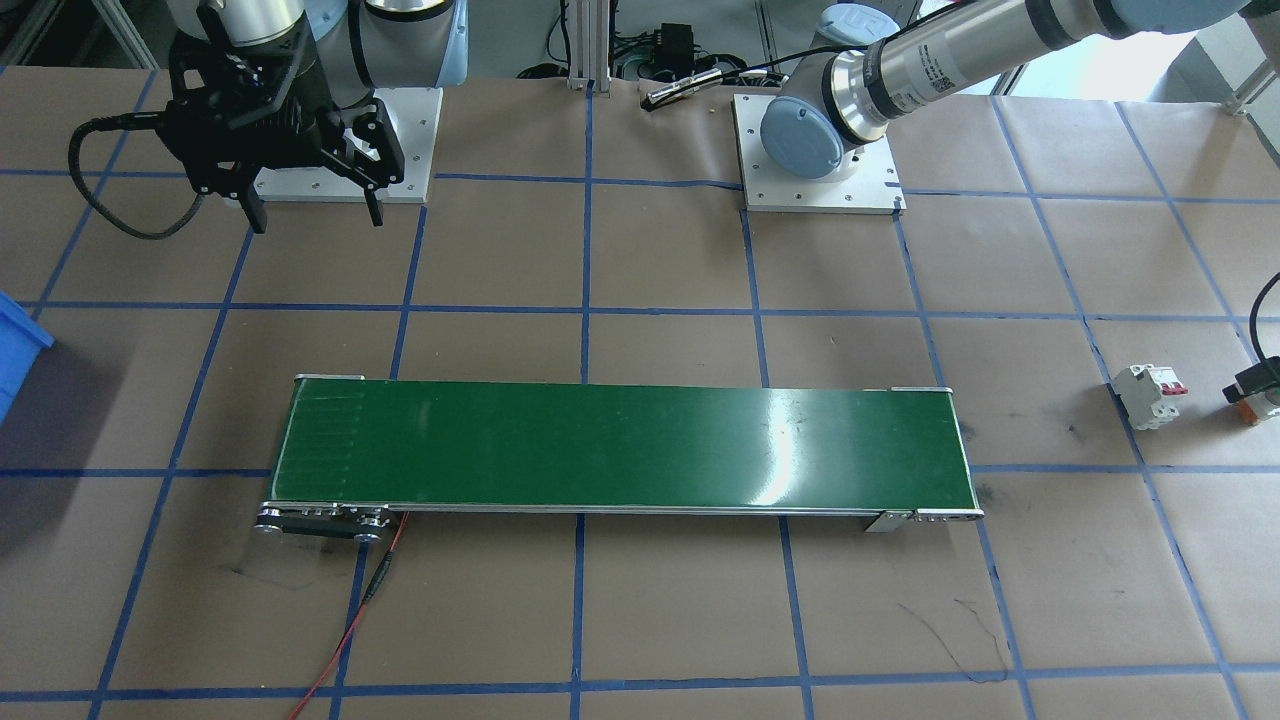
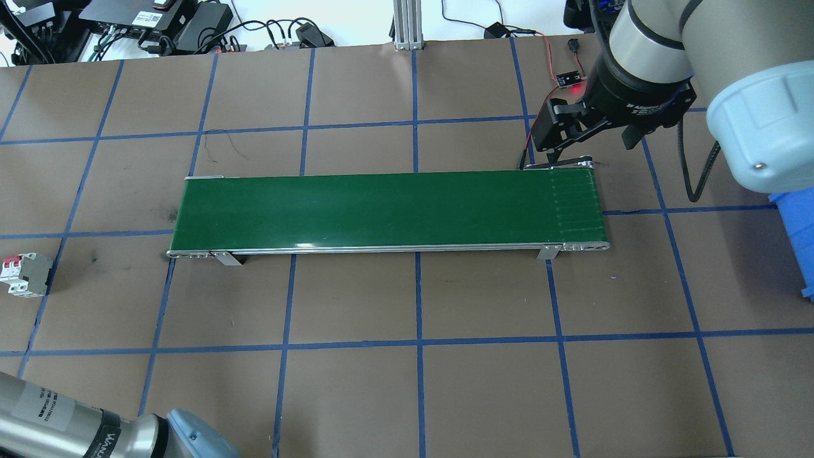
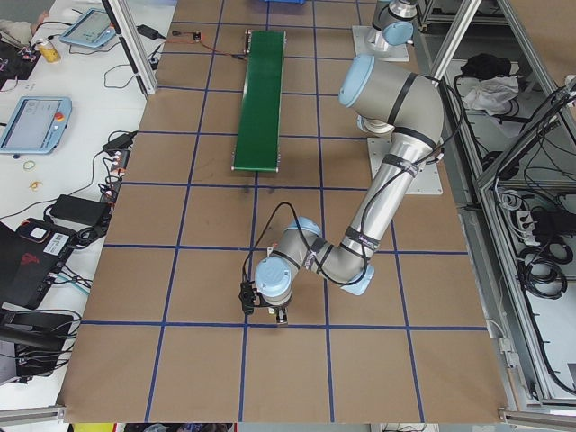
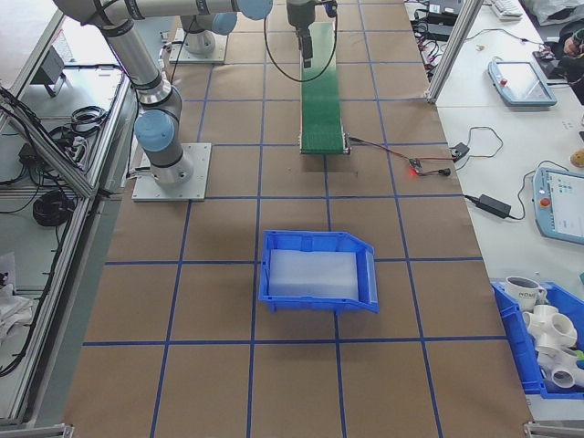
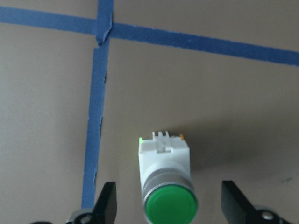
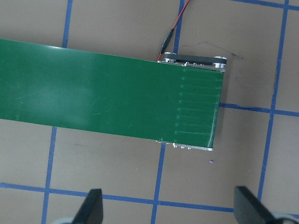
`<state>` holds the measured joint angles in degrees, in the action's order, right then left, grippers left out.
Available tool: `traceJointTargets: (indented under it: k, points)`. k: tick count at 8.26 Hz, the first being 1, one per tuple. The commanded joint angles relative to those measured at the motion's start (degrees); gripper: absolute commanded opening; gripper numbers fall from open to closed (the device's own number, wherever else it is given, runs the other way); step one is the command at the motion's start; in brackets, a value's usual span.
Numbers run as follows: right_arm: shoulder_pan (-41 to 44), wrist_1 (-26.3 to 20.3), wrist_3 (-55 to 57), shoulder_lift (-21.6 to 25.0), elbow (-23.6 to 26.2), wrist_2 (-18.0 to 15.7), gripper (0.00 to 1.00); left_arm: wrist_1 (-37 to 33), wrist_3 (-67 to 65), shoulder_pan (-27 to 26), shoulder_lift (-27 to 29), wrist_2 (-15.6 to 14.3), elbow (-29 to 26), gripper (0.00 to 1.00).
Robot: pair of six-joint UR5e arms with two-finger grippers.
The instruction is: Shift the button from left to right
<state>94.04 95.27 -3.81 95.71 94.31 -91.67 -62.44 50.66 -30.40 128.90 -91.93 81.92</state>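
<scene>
The left gripper (image 5: 166, 205) hangs low over the brown paper-covered table (image 5: 224, 93), its jaws spread wide with the button (image 5: 166, 179) standing upright between them, touching neither finger. The button's green cap points toward the wrist camera and its white body points away; bare table shows on both sides of it. In the front-facing view the same gripper (image 1: 1262, 385) shows only at the frame's edge, with a white circuit breaker (image 1: 1148, 395) with red levers near it on the table.

At the other end of the long green conveyor belt (image 2: 388, 210), the right gripper (image 1: 315, 210) hangs in the air with its jaws apart and nothing between them. From its wrist camera, the ribbed end of the belt lies ahead of the open fingers (image 6: 91, 205). A blue bin (image 4: 319, 269) sits on the table beyond that end.
</scene>
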Motion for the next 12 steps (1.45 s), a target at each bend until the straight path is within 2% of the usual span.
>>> traceJointTargets:
  k: [1,2,3,5,9,11,12]
  points:
    - [0.0,0.0,0.0,0.0,0.0,0.0,1.0,-0.1,0.2,0.0,0.1,0.0,-0.1,0.63]
    - [0.0,0.0,0.0,0.0,0.0,0.1,1.0,-0.1,0.4,0.0,0.1,0.0,-0.1,0.58]
    - [0.0,0.0,0.0,-0.1,0.0,0.1,1.0,0.0,1.8,-0.1,0.1,0.0,-0.1,0.57]
    - [0.0,0.0,0.0,-0.1,0.0,0.0,1.0,0.0,3.6,-0.2,-0.2,0.0,-0.1,0.38]
    - [0.0,0.0,0.0,-0.1,0.0,0.1,1.0,0.7,3.8,-0.4,-0.8,-0.4,0.0,0.12]
    - [0.0,0.0,-0.1,-0.1,0.0,0.0,1.0,0.7,3.5,-1.2,-2.7,-0.7,0.0,0.05]
    - [0.0,0.0,0.0,-0.1,0.0,0.0,1.0,0.6,3.3,-1.5,-5.1,-0.8,-0.1,0.06]
